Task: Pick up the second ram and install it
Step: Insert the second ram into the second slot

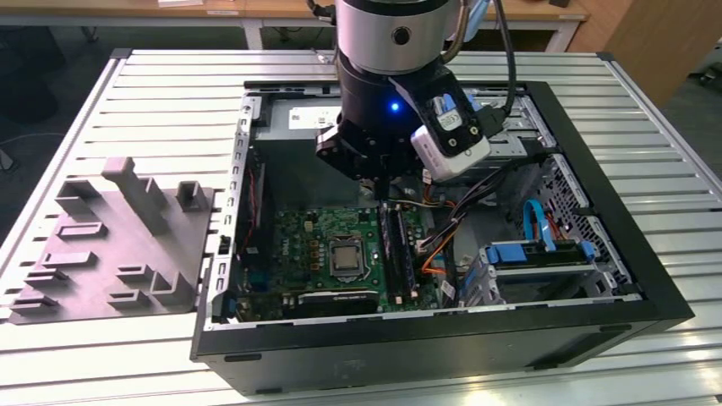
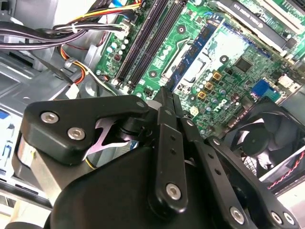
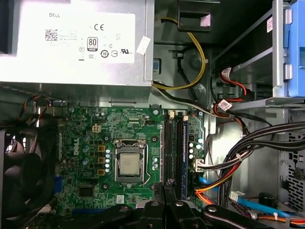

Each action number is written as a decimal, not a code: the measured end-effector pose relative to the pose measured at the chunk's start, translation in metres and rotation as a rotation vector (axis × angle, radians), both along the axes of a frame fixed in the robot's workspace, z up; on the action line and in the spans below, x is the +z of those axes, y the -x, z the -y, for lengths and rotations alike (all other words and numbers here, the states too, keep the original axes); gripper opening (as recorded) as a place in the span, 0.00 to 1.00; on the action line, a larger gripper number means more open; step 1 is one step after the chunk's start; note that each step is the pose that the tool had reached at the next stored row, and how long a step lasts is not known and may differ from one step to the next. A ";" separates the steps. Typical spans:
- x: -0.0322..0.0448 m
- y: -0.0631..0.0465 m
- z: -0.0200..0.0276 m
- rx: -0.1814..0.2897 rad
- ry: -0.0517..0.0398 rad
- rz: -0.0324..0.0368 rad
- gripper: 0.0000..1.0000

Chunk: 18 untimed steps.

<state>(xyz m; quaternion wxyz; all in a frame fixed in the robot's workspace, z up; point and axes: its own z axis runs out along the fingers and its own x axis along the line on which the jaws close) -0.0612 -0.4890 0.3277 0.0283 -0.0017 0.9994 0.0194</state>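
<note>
My gripper point(image 1: 380, 188) hangs inside the open computer case point(image 1: 665, 296), over the green motherboard point(image 1: 321, 245). Its black fingers point(image 2: 164, 124) are shut on the second ram point(image 2: 195, 52), a thin bluish board that runs out from the fingertips across the CPU socket in the second wrist view. In the first wrist view the gripper point(image 3: 165, 202) sits just off the end of the long black memory slots point(image 3: 171, 152), with the ram's thin dark edge between the fingertips. One slot holds a blue-edged stick point(image 3: 184, 152). In the exterior view the slots point(image 1: 393, 245) lie right under the gripper.
The grey power supply point(image 3: 71, 43) lies beyond the board. Bundled cables point(image 3: 228, 157) run close beside the slots. A black fan point(image 2: 257, 138) sits at the board's edge, and a blue drive bay point(image 1: 542, 254) is toward the exterior view's right. A grey fixture point(image 1: 113, 245) stands outside the case.
</note>
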 end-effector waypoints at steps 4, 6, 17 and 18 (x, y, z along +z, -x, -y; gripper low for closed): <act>-0.0004 -0.001 0.0000 0.000 -0.0004 0.0002 0.12; -0.0005 -0.004 0.0000 0.000 -0.0001 0.0000 0.12; -0.0121 -0.008 0.0000 0.000 -0.0001 0.0036 0.12; -0.0139 -0.008 0.0000 0.000 -0.0001 0.0038 0.12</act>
